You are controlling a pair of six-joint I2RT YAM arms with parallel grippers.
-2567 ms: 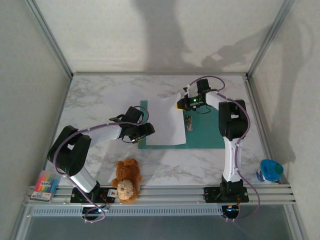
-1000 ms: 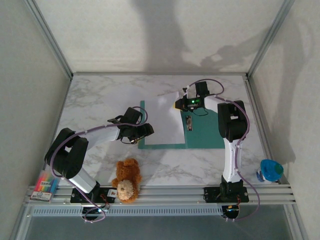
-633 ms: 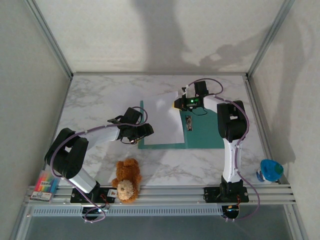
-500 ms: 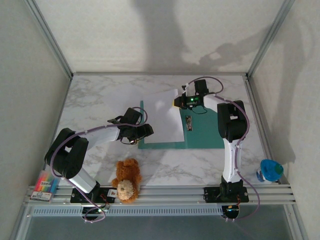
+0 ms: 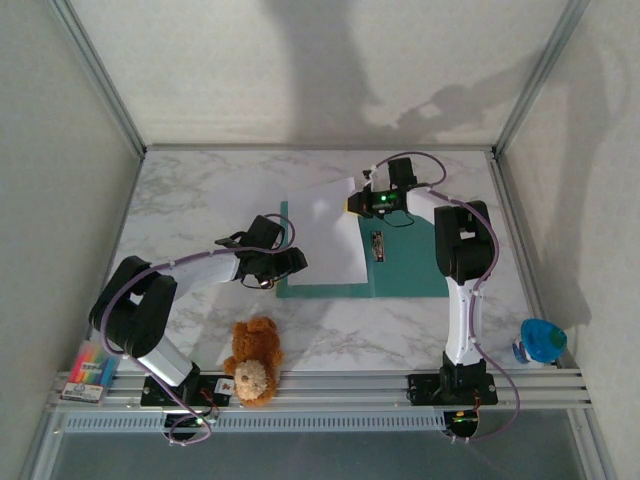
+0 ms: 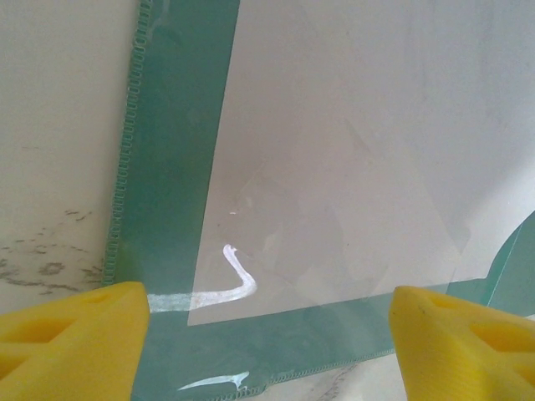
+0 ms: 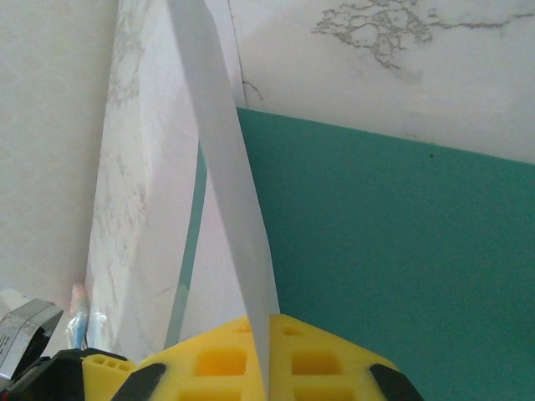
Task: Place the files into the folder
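The teal folder (image 5: 415, 265) lies open on the marble table. A white file sheet (image 5: 325, 230) rests on its left half, with the far right corner lifted. My right gripper (image 5: 356, 205) is shut on that corner; in the right wrist view the yellow gripper (image 7: 269, 355) pinches the sheet (image 7: 221, 167) edge-on above the teal folder (image 7: 401, 251). My left gripper (image 5: 291, 262) hovers open over the folder's near left corner. In the left wrist view its fingers (image 6: 75, 326) straddle the teal border (image 6: 171, 167) and the sheet (image 6: 334, 150), touching neither.
A metal clip (image 5: 378, 245) sits at the folder's middle. A teddy bear (image 5: 252, 362) lies by the near rail, a pack of highlighters (image 5: 90, 368) at the near left and a blue container (image 5: 540, 340) at the near right. Cage posts frame the table.
My right gripper has drawn back toward the far side and slightly left with the sheet's corner, sliding the sheet a little left and away. The left arm has barely moved.
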